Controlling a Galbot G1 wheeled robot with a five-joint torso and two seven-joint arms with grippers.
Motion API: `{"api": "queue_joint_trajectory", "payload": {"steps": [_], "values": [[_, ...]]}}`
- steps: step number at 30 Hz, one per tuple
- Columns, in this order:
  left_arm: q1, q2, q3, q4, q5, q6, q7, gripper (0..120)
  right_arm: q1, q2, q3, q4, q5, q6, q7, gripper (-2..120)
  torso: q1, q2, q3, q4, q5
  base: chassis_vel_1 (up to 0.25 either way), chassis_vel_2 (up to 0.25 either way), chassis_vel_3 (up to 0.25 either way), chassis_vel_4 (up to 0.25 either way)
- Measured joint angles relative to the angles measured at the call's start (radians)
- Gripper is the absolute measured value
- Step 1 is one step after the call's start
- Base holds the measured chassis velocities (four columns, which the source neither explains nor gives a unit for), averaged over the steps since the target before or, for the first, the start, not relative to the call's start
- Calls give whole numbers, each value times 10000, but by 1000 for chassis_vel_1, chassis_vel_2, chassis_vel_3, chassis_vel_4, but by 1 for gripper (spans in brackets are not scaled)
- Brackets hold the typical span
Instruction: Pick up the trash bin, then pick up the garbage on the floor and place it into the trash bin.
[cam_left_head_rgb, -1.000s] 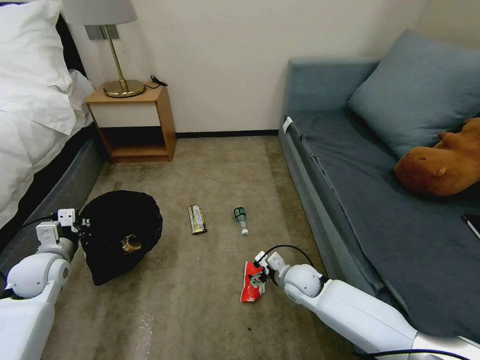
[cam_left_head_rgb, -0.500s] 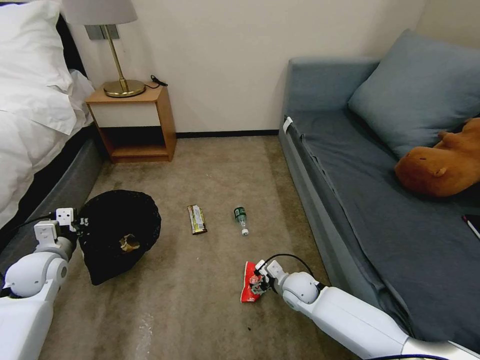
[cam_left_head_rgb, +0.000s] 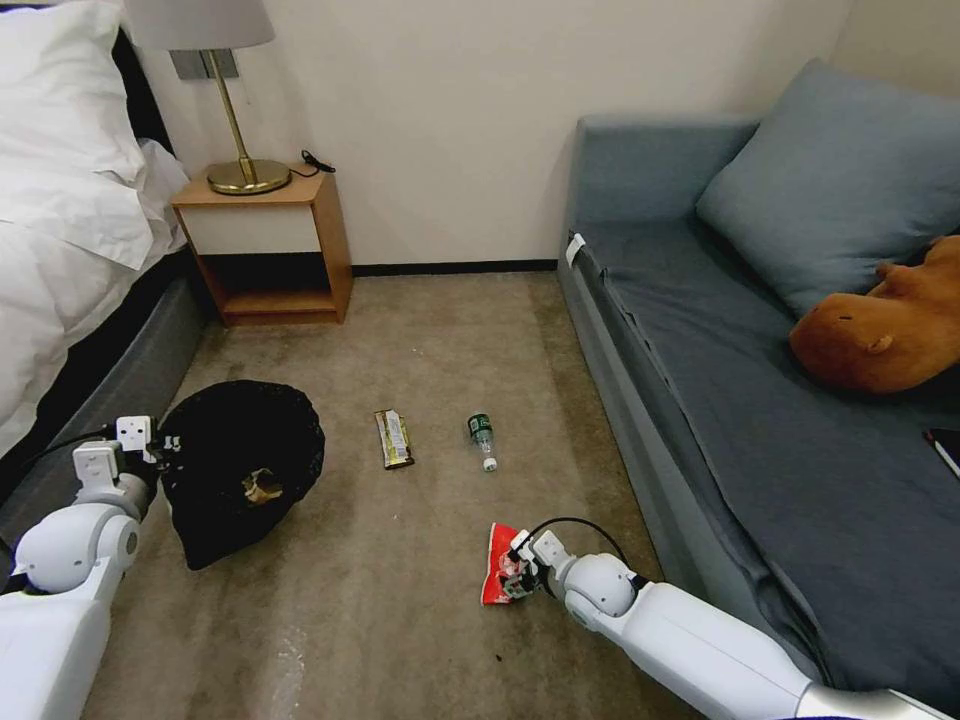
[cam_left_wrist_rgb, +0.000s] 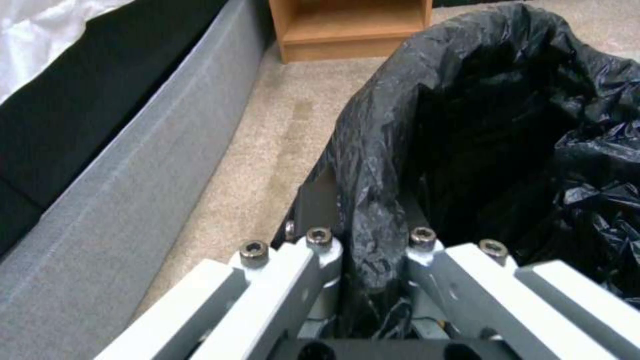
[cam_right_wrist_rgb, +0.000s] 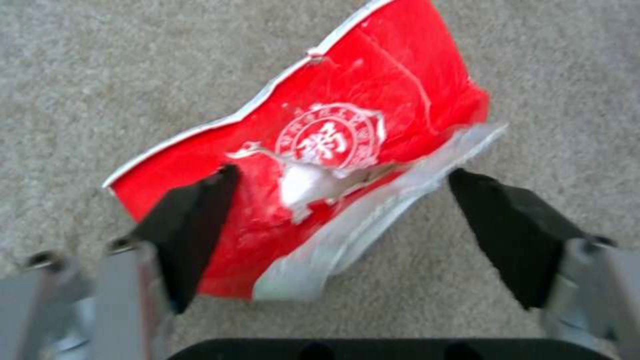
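The trash bin (cam_left_head_rgb: 240, 470), lined with a crinkled black bag, hangs at the lower left beside the bed. My left gripper (cam_left_head_rgb: 165, 445) is shut on its rim, and the left wrist view shows the bag-covered bin wall (cam_left_wrist_rgb: 467, 125) pinched in the left gripper (cam_left_wrist_rgb: 367, 240). A crumpled brown paper bag (cam_left_head_rgb: 262, 487) lies inside. The red snack wrapper (cam_left_head_rgb: 497, 565) lies flat on the carpet. My right gripper (cam_left_head_rgb: 515, 578) is low over it and open, and in the right wrist view the red wrapper (cam_right_wrist_rgb: 347, 125) lies between the two black fingertips (cam_right_wrist_rgb: 200, 210). Farther off lie a clear bottle (cam_left_head_rgb: 481, 437) and an olive-gold bar wrapper (cam_left_head_rgb: 394, 438).
A bed (cam_left_head_rgb: 70, 230) runs along the left, with a wooden nightstand (cam_left_head_rgb: 270, 250) and a lamp at the back. A grey sofa (cam_left_head_rgb: 760, 400) fills the right side, holding a brown plush toy (cam_left_head_rgb: 880, 330) and a black phone (cam_left_head_rgb: 945, 448). Open carpet lies between the bin and the wrapper.
My right gripper has come down and a little nearer onto the red wrapper. The left arm and the bin have barely shifted.
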Motion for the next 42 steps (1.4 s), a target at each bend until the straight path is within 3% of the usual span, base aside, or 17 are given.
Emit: {"api": "queue_joint_trajectory", "payload": {"steps": [4, 5, 9, 12, 15, 18, 22, 31, 42], "values": [[7, 1, -10, 0, 0, -8, 4, 4, -49, 24, -8, -12, -25, 32, -18, 70, 0, 0, 0, 0, 0, 0, 0, 0, 0], [23, -1, -14, -4, 0, -15, 5, 4, -91, 25, -16, 4, -40, 52, -22, 62, 0, 0, 0, -1, 0, 0, 0, 0, 0], [58, -14, -24, -18, 6, -25, 6, 4, -138, 36, -21, 35, -66, 92, -23, 52, 0, 0, 0, 0, 0, 0, 0, 0, 0], [90, -41, -37, -46, 26, -41, 8, 4, -144, 42, -12, 34, -94, 166, -22, 36, 1, 0, 0, 0, 0, 0, 0, 0, 0], [93, -47, -41, -54, 27, -45, 9, 4, -137, 35, -5, 35, -95, 184, -23, 30, 1, 0, 0, 0, 0, 0, 0, 0, 0], [113, -69, -48, -68, 35, -62, 19, 4, -122, -13, 39, 83, -100, 223, -31, 14, 0, 0, 0, 0, 0, 0, 0, 0, 0], [120, -77, -61, -71, 39, -78, 21, 4, -119, -66, 101, 139, -122, 259, -32, 1, 1, 0, 0, 0, 0, 0, 0, 0, 0], [129, -48, -38, 2, 49, -288, -11, 4, 141, -173, 434, 446, -115, 264, -35, 0, 0, 0, 0, 0, 1, 0, 0, 0, 0], [128, -110, 41, 68, 76, -319, 6, 4, 1382, -90, 1174, 1346, 149, 205, -64, 0, 1, 0, 1, 0, 0, 0, 0, 0, 0]]}}
